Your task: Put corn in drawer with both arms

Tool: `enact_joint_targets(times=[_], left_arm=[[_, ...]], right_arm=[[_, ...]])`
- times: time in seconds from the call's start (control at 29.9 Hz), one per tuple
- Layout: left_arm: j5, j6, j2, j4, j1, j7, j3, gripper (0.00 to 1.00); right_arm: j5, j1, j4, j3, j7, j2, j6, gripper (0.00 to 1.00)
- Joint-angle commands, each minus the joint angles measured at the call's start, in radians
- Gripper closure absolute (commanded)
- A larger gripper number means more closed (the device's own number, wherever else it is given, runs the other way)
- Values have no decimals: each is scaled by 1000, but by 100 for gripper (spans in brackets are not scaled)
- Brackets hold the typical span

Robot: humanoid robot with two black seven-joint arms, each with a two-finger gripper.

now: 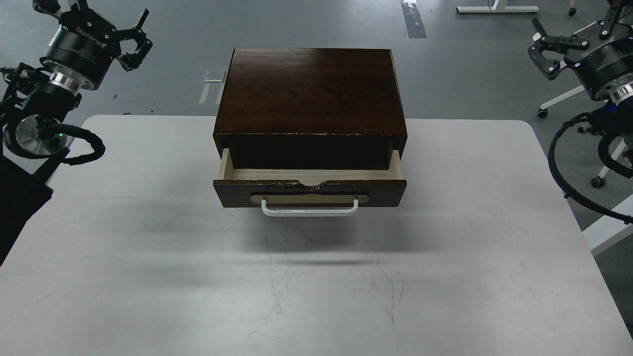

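The dark brown wooden box (pixel 310 89) stands at the far middle of the white table (pixel 148 247). Its drawer (pixel 309 190) is pulled part way out, with the white bar handle (pixel 309 211) facing me. The narrow strip of pale wood inside that shows holds nothing. The corn is out of view. My left gripper (pixel 94 17) is raised at the far left, beyond the table's back edge, fingers spread and empty. My right gripper (pixel 573 37) is raised at the far right, fingers spread and empty. Both are well apart from the box.
White office chair legs on castors (pixel 568 96) stand on the grey floor at the right, behind my right arm. A black cable loop (pixel 568 178) hangs from the right arm beside the table's right edge. A white table edge (pixel 610 227) shows at the right.
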Motion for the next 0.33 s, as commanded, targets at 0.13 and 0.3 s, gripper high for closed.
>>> enact_joint_targets(times=[0.13,0.3], left_arm=[[-2,0,4,24,5,-2,-2,2],[-3,0,4,51,7,-2,0,2]], right_arm=[[-14,13,-35,13,4,10,0,0],[-17,14,-34,16,3,-1,0,0]])
